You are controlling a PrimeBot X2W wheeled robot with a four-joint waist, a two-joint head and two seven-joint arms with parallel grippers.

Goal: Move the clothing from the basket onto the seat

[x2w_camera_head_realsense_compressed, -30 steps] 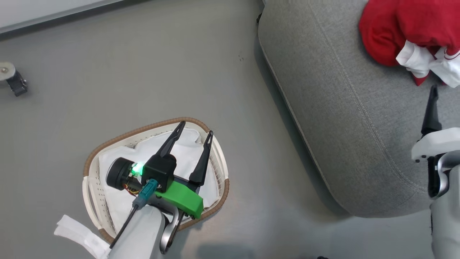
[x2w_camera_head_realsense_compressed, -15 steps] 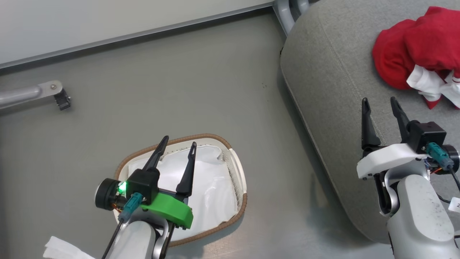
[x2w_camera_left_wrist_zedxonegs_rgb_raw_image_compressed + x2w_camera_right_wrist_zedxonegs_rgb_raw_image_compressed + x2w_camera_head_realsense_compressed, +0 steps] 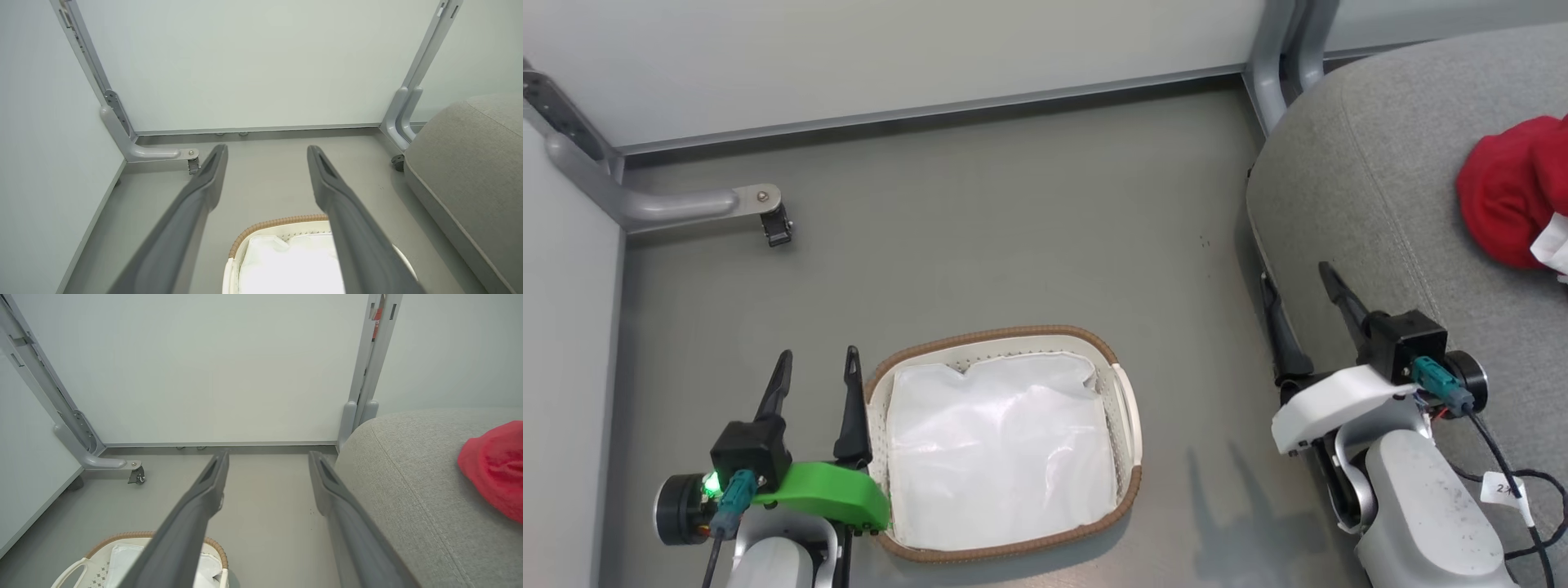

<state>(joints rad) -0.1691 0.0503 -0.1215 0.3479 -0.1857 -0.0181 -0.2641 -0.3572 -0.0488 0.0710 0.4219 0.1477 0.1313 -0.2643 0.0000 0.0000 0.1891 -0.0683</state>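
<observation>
Left gripper (image 3: 818, 354) and right gripper (image 3: 1294, 274) both spread, empty. We see clothing (image 3: 1507, 188) on seat (image 3: 1380, 204), up-right of right gripper, the nearer one; basket (image 3: 996, 333) holds just liner (image 3: 1001, 457).

Looks like a robot test bay set up as a laundry corner: pale partition panels (image 3: 931, 57) on grey metal legs (image 3: 678, 202) with a caster (image 3: 778, 233), bare grey floor (image 3: 1013, 220), one grey upholstered seat (image 3: 1372, 188), a laundry basket (image 3: 996, 333) near it

White tag (image 3: 1500, 488) on cable (image 3: 1486, 441): begins "2", rest unreadable.
</observation>
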